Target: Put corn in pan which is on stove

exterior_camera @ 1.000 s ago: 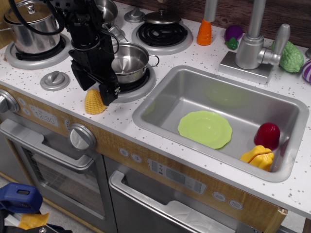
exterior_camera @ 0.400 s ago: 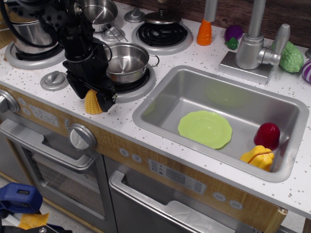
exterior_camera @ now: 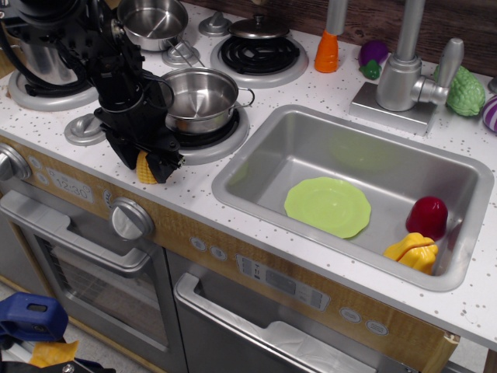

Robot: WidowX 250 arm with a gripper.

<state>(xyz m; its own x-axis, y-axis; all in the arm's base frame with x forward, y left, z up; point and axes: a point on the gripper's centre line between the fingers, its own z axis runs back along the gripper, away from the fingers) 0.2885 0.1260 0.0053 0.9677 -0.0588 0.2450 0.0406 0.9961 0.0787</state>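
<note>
The yellow corn [exterior_camera: 144, 168] stands on the white speckled counter at the stove's front edge, left of the pan. My black gripper [exterior_camera: 147, 162] has come down over it, with a finger on each side, and it hides most of the cob. The jaws look open around it and the corn still rests on the counter. The pan [exterior_camera: 203, 96] is a shiny lidless steel pot with wire loop handles. It is empty and sits on the front right burner [exterior_camera: 221, 141] of the stove, just right of and behind my gripper.
A lidded steel pot [exterior_camera: 31, 54] sits back left behind my arm. A long-handled saucepan [exterior_camera: 153, 20] and a lid on a burner [exterior_camera: 258, 29] stand at the back. A stove knob sits left of my gripper. The sink [exterior_camera: 256, 159] on the right holds a green plate [exterior_camera: 328, 206].
My gripper has moved left and down from beside the pan and now straddles the corn. The corn and the pan have not moved.
</note>
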